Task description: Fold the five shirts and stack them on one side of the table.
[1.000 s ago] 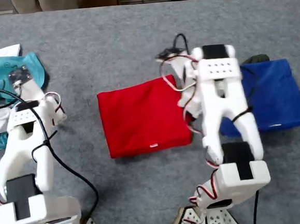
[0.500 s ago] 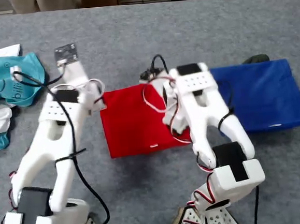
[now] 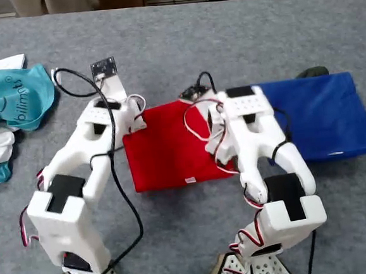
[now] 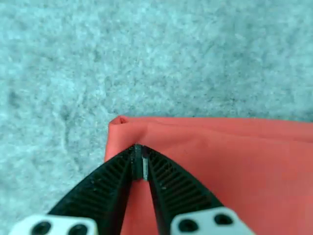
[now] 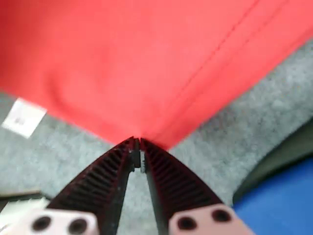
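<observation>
The left arm has swung away from the teal shirt (image 3: 12, 99) heap, and the left jaws are now pinched shut on one far corner of the red shirt (image 3: 165, 151). The right jaws have slid inward and are closed on the near right corner. The shirt lies flat on the tabletop (image 3: 163, 43) between them, with the blue shirt (image 3: 324, 116) just outside the right jaws. With both corners held, a two-armed fold or lift looks ready to start

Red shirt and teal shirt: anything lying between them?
Nothing lies there. In the high view, bare grey table separates the red shirt from the teal shirt, with the left arm standing over part of it.
</observation>
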Controlling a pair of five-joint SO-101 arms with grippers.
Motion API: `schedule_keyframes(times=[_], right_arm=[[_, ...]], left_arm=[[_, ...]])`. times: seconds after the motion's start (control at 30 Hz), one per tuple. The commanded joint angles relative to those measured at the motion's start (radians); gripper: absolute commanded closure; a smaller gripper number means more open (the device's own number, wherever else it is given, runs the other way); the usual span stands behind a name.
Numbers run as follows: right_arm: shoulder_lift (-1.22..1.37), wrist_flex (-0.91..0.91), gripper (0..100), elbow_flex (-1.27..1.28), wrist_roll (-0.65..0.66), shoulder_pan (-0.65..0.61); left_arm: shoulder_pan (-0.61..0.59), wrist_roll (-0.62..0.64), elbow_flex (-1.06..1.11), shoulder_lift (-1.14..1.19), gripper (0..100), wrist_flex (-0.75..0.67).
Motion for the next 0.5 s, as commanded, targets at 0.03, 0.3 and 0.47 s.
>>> schedule_keyframes(times=[0.03,0.3,0.47], right_arm=[[-0.064,0.164,99.4,-0.237,-0.003,0.022],[0.122,0.207,99.4,-0.653,-0.009,0.018],[0.429,0.203,99.4,-0.941,-0.058,0.018]], left_arm=[[-0.049,-0.002,-0.144,-0.01,98,0.11],[-0.046,-0.069,-0.169,-0.09,98,0.173],[-0.049,-0.071,-0.124,-0.088,98,0.169]])
